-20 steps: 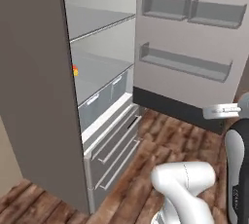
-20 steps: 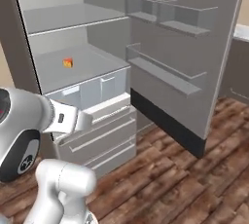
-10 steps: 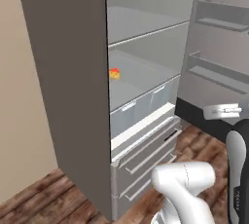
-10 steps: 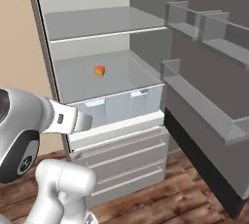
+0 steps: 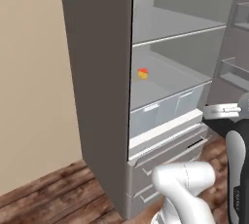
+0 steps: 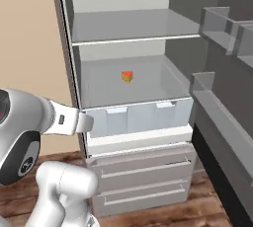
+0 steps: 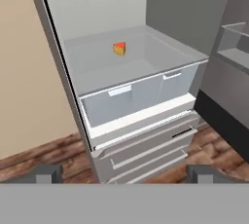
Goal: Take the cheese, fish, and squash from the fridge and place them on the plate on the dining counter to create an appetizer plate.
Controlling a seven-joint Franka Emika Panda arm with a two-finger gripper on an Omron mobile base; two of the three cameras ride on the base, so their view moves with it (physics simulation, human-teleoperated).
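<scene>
The fridge [image 5: 97,72] [image 6: 133,26] [image 7: 97,69] stands open in front of me. The cheese [image 5: 142,73] [image 6: 127,76] [image 7: 119,48], a small yellow-orange wedge with a red side, sits alone on the middle shelf towards the back. Below that shelf is a translucent drawer [image 5: 165,108] [image 6: 141,117] [image 7: 136,99]. My gripper [image 7: 125,175] is open with nothing between its fingers, well short of the fridge and lower than the cheese. The fish, the squash, the plate and the dining counter are out of view.
The fridge door [image 6: 222,102] [image 7: 236,47] hangs open on the right, its shelves jutting inwards. Grey pull-out drawers [image 6: 143,181] [image 7: 146,155] fill the fridge's bottom. A beige wall [image 5: 29,72] lies to the left, with wooden floor [image 5: 44,198] below.
The whole picture has shifted: the base has moved, so the fridge interior now stands more square and nearer. The gripper has stayed open. The cheese has kept its place on the shelf.
</scene>
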